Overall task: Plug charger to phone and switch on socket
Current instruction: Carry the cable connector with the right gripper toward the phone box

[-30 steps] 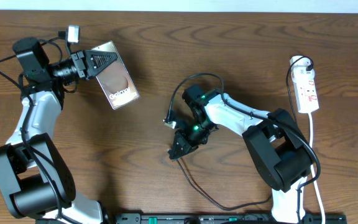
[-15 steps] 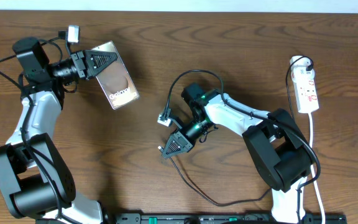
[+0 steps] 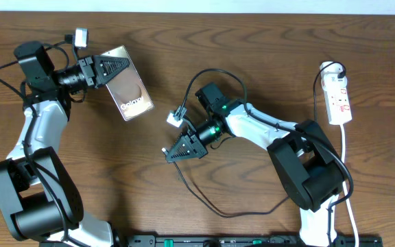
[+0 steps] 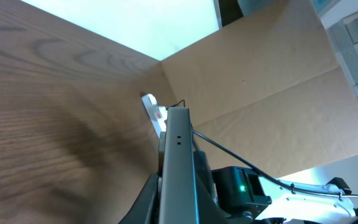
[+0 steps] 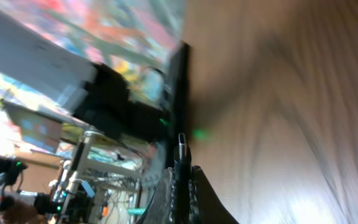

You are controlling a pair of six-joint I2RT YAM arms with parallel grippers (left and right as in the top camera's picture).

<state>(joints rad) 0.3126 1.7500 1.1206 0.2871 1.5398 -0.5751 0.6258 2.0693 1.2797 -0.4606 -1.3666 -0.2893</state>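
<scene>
Overhead, the left gripper (image 3: 118,67) is clamped on the top end of the phone (image 3: 132,94), holding it near the far-left corner of the tabletop (image 3: 266,48), screen and white lettering facing up. The right gripper (image 3: 171,154) sits mid-table, its fingers closed on the charger (image 5: 182,145), whose plug tip pokes out between them in the right wrist view; the black cable trails toward the near edge. The socket (image 3: 339,100) lies at the right edge, well apart from both.

A dark wood-grain counter (image 3: 266,41) fills the overhead view. A black rail (image 3: 204,241) runs along its near edge. In the left wrist view, brown cardboard (image 4: 266,87) stands beyond the counter.
</scene>
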